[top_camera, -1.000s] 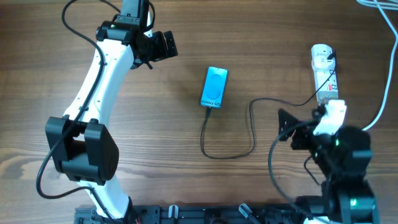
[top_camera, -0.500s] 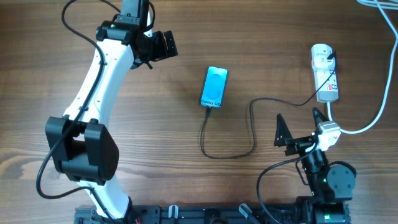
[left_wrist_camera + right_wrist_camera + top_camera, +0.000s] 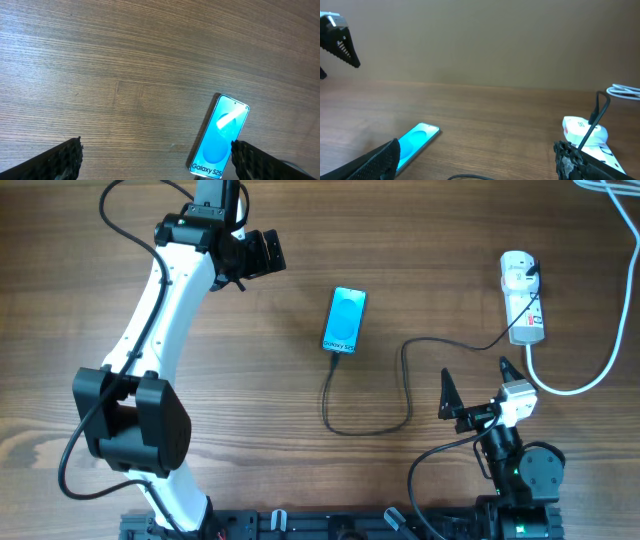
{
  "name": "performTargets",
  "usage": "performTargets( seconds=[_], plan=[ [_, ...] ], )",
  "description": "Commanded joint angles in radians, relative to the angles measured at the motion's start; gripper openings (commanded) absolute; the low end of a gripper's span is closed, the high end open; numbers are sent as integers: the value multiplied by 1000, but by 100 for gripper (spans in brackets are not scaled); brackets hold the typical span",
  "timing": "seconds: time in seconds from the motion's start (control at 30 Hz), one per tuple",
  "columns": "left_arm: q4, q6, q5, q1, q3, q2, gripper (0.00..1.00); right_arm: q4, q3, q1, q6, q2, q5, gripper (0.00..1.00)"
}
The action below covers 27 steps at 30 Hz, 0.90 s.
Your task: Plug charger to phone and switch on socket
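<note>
The phone (image 3: 345,320) lies flat mid-table, its cyan screen up and the white lettered strip at its near end; it also shows as phone (image 3: 220,137) and phone (image 3: 412,142). The thin black charger (image 3: 405,385) runs from that near end in a loop to the black plug in the socket (image 3: 521,308), also seen as socket (image 3: 585,132). Whether its tip sits in the phone I cannot tell. My left gripper (image 3: 270,252) hovers open to the phone's upper left; seen from its wrist, the left gripper (image 3: 156,150) is empty. My right gripper (image 3: 474,370) stands open and empty below the socket, right gripper (image 3: 475,150).
A thick white cord (image 3: 600,370) curves from the socket along the right edge and up to the far right corner. The right arm's base (image 3: 520,470) sits at the front right. The left arm's white links (image 3: 160,320) stretch across the left side.
My right arm has sunk a little and tilted below the socket, its jaws still wide. The left arm, phone and cable have not moved.
</note>
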Motion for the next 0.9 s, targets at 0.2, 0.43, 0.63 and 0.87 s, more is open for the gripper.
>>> performTargets(
  seconds=[0.2, 0.43, 0.63, 0.87],
  plan=[
    [3, 5, -6, 2, -1, 8, 100, -8, -2, 4, 76, -14, 77, 100],
    [3, 5, -6, 2, -1, 8, 100, -10, -2, 4, -48, -14, 79, 100],
    [3, 5, -6, 2, -1, 8, 100, -5, -2, 4, -43, -14, 60, 100],
    [3, 5, -6, 2, -1, 8, 100, -5, -2, 4, -43, -14, 60, 100]
  ],
)
